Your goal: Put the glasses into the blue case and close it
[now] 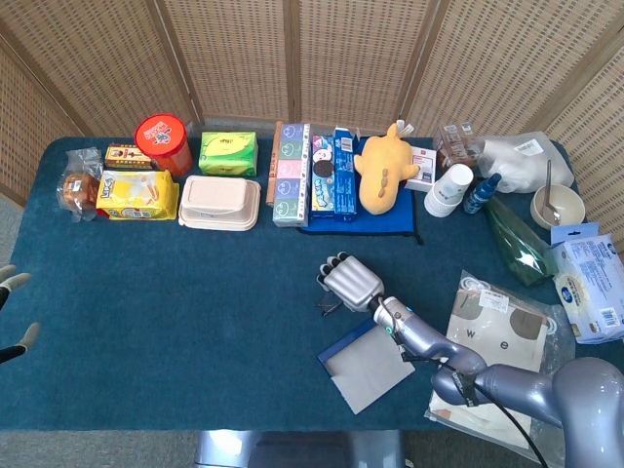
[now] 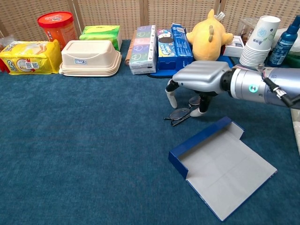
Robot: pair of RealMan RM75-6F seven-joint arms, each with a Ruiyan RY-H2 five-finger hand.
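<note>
The dark-framed glasses (image 2: 180,114) lie folded on the blue tablecloth, just beyond the open case; in the head view the glasses (image 1: 327,306) peek out beside the hand. The blue case (image 2: 225,166) lies open and flat, grey inside, with nothing in it; the head view shows the same case (image 1: 366,366) near the table's front edge. My right hand (image 2: 197,77) hovers palm down over the glasses, fingers spread and pointing down on either side of them, with its fingertips (image 2: 202,111) at the frame. My left hand (image 1: 10,312) shows only at the far left edge, fingers apart, holding nothing.
Along the back stand a red canister (image 1: 162,139), a beige lunch box (image 1: 219,202), boxed goods (image 1: 292,171), a yellow plush toy (image 1: 382,168) and stacked paper cups (image 2: 260,40). A clear bag (image 1: 507,336) lies right of the case.
</note>
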